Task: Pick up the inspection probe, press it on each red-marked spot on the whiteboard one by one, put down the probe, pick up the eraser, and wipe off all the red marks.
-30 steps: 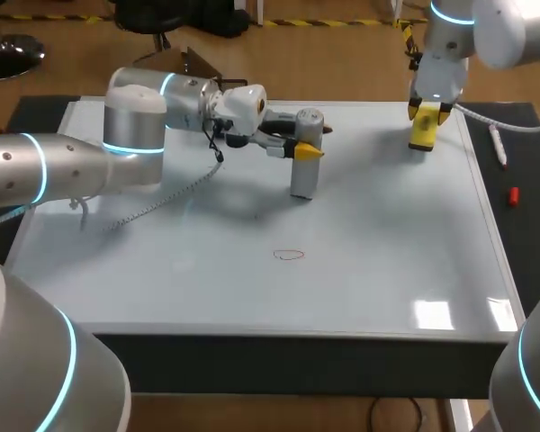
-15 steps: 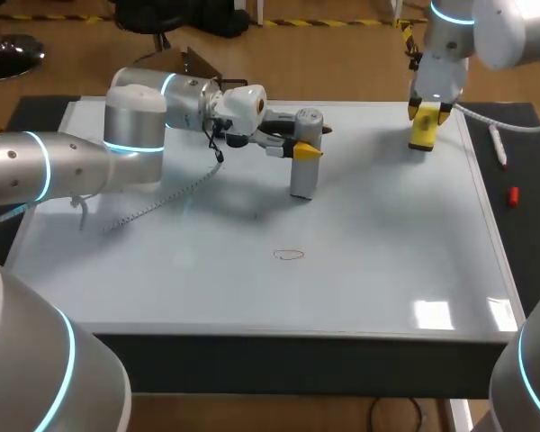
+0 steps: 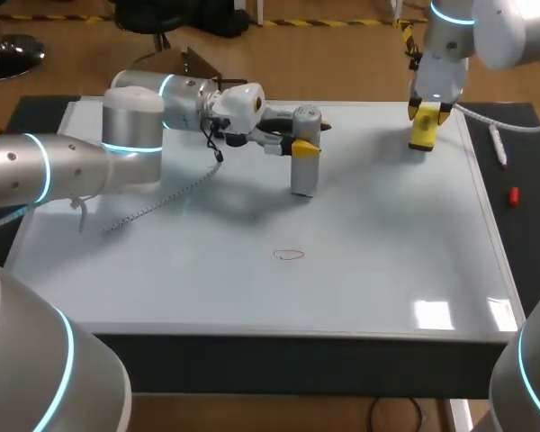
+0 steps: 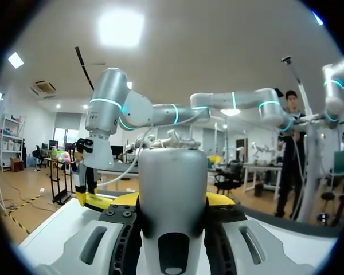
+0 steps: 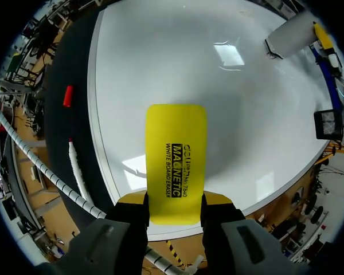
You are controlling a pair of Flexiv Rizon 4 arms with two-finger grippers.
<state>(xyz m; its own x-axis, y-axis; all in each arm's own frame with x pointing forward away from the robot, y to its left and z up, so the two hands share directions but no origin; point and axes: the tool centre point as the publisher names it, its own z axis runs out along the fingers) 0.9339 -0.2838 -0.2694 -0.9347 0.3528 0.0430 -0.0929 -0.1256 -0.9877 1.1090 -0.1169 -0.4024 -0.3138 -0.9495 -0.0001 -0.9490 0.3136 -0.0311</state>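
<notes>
My left gripper (image 3: 304, 144) is shut on the grey cylindrical probe (image 3: 303, 171), which stands upright at the back middle of the whiteboard (image 3: 387, 270); its lower end is at or just above the surface. In the left wrist view the probe (image 4: 172, 183) fills the gap between the yellow-tipped fingers (image 4: 225, 199). A single red oval mark (image 3: 289, 255) lies nearer the front, well apart from the probe. My right gripper (image 3: 422, 126) hangs over the board's back right corner, shut on the yellow eraser (image 5: 176, 157), which points down at the board.
On the dark mat to the right of the whiteboard lie a white marker (image 3: 498, 144) and a red cap (image 3: 513, 195); the right wrist view shows both, marker (image 5: 74, 157) and cap (image 5: 67, 96). A cable (image 3: 162, 202) hangs from my left arm onto the board.
My left gripper with the probe has shifted very slightly up and to the left. The right arm and eraser have not moved.
</notes>
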